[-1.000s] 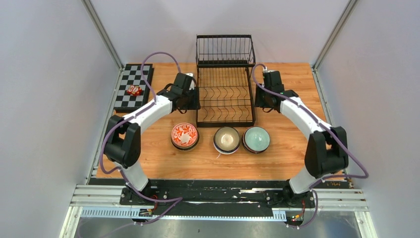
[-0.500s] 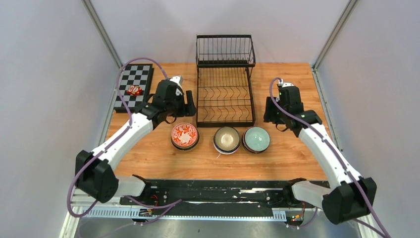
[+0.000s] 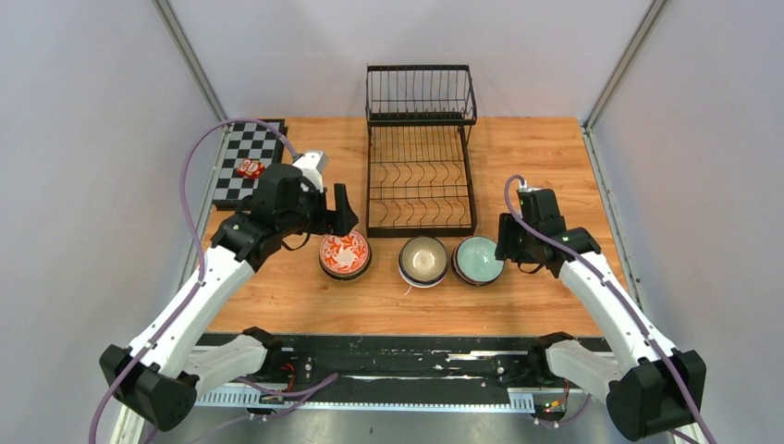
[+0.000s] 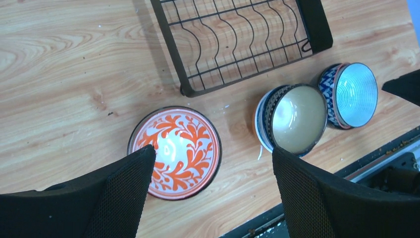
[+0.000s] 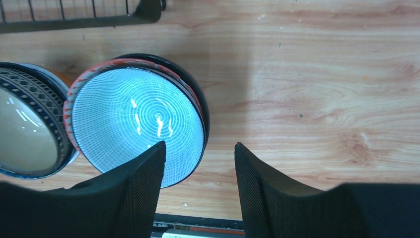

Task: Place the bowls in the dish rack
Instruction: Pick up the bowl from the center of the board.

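Observation:
Three bowls sit in a row in front of the black wire dish rack [image 3: 421, 176]. The red floral bowl [image 3: 345, 253] is at the left, the cream bowl [image 3: 423, 260] in the middle, the pale green bowl [image 3: 479, 259] at the right. My left gripper [image 3: 344, 211] is open, above the far edge of the red bowl [image 4: 175, 151]; the cream bowl [image 4: 293, 119], the green bowl [image 4: 352, 94] and the rack [image 4: 233, 39] show too. My right gripper [image 3: 505, 239] is open, straddling the right rim of the pale green bowl [image 5: 136, 119], which seems stacked in other bowls.
A black-and-white checkerboard [image 3: 248, 162] with a small red object [image 3: 250, 168] lies at the far left. The rack's upper basket [image 3: 421, 92] stands at the back. Grey walls close in both sides. The black base rail [image 3: 407, 356] runs along the near edge.
Both arms have drawn back from the rack's sides toward the bowls. The left gripper now hangs over the red bowl, the right one at the pale green bowl's rim.

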Controlling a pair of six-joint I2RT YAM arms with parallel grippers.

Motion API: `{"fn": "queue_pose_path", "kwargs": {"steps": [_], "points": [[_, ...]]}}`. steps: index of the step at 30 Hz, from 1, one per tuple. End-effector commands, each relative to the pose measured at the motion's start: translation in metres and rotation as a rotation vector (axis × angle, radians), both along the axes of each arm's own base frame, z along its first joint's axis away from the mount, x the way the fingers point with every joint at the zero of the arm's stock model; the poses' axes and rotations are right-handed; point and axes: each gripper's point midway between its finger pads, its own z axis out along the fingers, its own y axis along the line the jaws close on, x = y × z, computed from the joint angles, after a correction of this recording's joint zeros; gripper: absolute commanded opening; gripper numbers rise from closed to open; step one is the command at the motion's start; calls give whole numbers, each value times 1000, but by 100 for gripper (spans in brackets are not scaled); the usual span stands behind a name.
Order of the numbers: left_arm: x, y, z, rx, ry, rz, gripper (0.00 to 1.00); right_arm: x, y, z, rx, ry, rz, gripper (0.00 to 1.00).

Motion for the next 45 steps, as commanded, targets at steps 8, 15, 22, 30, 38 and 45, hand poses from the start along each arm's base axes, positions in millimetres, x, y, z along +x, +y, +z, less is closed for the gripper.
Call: {"fn": "queue_pose_path", "kwargs": {"steps": [8,15,22,30,38,45], "points": [[-30,16,-28,95,24,-68,100,2,9,-39,3,100,-6,44],[-34,16,-42,105,54,-82,100,5,10,-49,-30,114,-5,36],[-34,16,-43,107,54,-83,100,5,9,-55,-63,116,1,17],[-34,15,-42,98,57,-81,100,2,4,-48,-105,82,2,3],[-36,12,-35,75,50,-90,100,2,6,-31,-117,33,16,3],[-38,1,-24,24,43,-128,100,3,8,-6,-109,-27,34,3]]}}
